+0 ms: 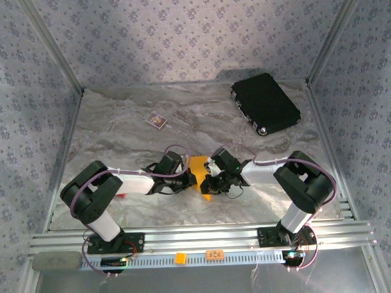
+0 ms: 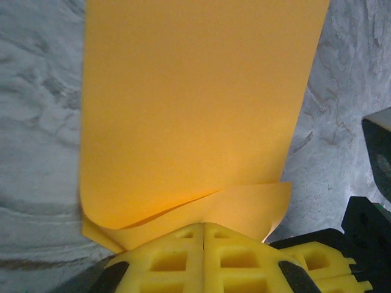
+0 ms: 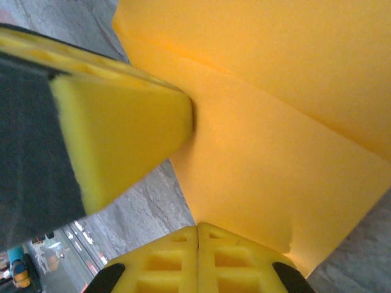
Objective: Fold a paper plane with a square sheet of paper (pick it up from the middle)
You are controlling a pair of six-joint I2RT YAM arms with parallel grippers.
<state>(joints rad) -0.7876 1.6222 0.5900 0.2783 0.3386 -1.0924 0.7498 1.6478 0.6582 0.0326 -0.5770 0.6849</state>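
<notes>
The square sheet of paper point(image 1: 199, 168) is orange-yellow and lies folded over on the marble table, between the two arms at the centre front. In the left wrist view the sheet point(image 2: 195, 110) runs away from the fingers, with its near end curled into two layers. My left gripper point(image 2: 203, 227) is shut, pinching that curled end; from above it point(image 1: 189, 179) is at the sheet's left edge. My right gripper point(image 3: 197, 228) is shut on the paper's point(image 3: 275, 152) near edge and sits point(image 1: 213, 179) at the sheet's right. A left finger point(image 3: 116, 134) presses against the paper there.
A black case point(image 1: 266, 103) lies at the back right. A small red-and-white block point(image 1: 157, 120) sits at the back left of centre. A tiny orange tag point(image 1: 180, 257) rests on the front rail. Metal frame posts and patterned walls border the table.
</notes>
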